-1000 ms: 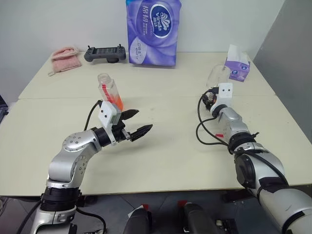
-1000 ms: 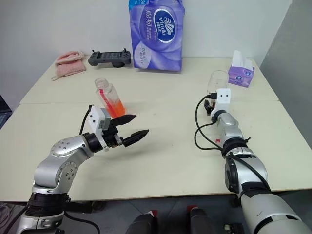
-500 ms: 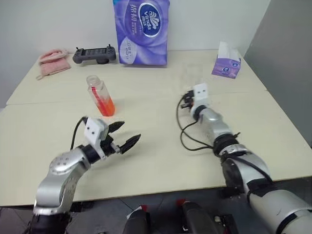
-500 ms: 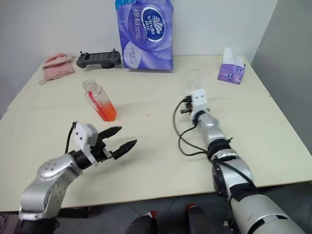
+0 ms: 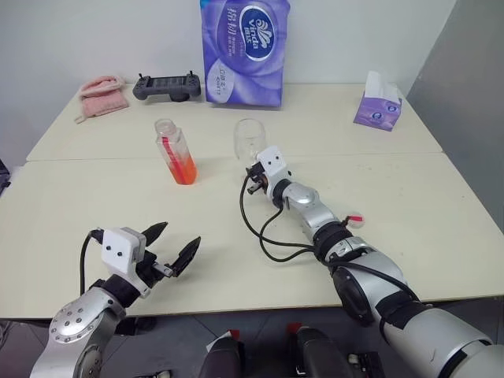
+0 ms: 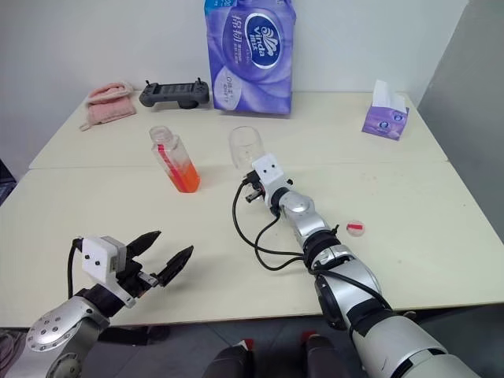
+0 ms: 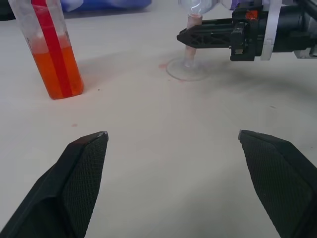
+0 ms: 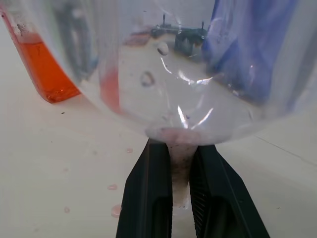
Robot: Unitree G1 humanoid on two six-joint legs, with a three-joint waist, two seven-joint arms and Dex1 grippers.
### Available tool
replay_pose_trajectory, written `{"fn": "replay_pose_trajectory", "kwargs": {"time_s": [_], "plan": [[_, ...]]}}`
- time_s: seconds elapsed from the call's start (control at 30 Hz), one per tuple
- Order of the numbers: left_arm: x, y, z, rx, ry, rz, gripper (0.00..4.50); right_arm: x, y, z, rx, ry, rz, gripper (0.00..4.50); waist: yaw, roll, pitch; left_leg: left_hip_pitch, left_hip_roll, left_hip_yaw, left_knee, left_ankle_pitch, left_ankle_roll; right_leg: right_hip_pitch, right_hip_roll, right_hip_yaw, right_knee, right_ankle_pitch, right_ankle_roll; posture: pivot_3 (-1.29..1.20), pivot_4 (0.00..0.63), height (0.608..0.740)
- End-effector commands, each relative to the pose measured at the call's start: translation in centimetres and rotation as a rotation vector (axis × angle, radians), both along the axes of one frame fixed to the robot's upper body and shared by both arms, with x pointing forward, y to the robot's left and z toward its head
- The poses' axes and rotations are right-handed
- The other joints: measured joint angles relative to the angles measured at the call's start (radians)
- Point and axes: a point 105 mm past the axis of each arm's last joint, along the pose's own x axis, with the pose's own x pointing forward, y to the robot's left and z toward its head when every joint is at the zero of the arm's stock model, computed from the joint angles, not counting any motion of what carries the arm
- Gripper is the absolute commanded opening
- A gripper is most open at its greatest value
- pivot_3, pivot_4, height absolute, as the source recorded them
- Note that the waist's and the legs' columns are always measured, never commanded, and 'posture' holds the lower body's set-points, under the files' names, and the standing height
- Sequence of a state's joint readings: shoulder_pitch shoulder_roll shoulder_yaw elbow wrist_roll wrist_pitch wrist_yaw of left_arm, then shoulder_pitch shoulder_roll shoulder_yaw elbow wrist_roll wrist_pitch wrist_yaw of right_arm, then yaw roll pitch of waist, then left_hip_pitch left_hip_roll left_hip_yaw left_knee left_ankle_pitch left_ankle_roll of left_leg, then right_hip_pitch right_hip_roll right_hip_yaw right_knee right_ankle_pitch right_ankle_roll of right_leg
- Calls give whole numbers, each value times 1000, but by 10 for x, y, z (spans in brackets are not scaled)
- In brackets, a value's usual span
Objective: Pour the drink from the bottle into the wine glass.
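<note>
- The bottle (image 5: 175, 152) is clear, with a red vertical strip and orange-red drink (image 5: 184, 170) in its lower part.
- The wine glass (image 5: 250, 139) is clear and colourless.
- The counter (image 5: 409, 189) is pale cream.
- A tissue pack (image 5: 244, 49) is purple with a white and blue oval.
- A folded cloth (image 5: 102, 91) at 10 o'clock is pink.
- A controller (image 5: 164, 85) is dark grey.
- A small cap (image 5: 355, 220) is red and white.

Wine glass (image 8: 163, 74) rim cut off, bottle (image 7: 49, 49) top cut off
</note>
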State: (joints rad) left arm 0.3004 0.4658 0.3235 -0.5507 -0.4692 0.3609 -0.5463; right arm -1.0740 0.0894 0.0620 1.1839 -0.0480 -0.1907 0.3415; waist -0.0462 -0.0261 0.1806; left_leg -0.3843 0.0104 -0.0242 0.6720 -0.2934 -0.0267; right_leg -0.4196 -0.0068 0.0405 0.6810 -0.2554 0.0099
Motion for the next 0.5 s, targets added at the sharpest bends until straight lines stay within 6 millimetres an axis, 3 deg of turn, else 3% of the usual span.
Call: {"fn": "replay_pose_trajectory", "kwargs": {"time_s": [0.03, 0.13, 0.5], "plan": [[-2, 0, 15, 8, -59, 3, 4500, -4, 10, 2, 5, -4, 31, 175, 0, 0, 0, 0, 0, 0, 0, 0, 0, 0, 0, 0, 0, 0, 0, 0, 150, 740], [-1, 0, 17, 10, -63, 3, 4500, -6, 11, -6, 18, 39, 29, 175, -2, 0, 0, 0, 0, 0, 0, 0, 0, 0, 1, 0, 0, 0, 0, 0, 150, 740], [7, -6, 21, 5, -68, -28, 4500, -5, -1, -13, 40, 59, 27, 3817, -3, 0, 0, 0, 1, 0, 0, 0, 0, 0, 1, 0, 0, 0, 0, 0, 150, 740]]}}
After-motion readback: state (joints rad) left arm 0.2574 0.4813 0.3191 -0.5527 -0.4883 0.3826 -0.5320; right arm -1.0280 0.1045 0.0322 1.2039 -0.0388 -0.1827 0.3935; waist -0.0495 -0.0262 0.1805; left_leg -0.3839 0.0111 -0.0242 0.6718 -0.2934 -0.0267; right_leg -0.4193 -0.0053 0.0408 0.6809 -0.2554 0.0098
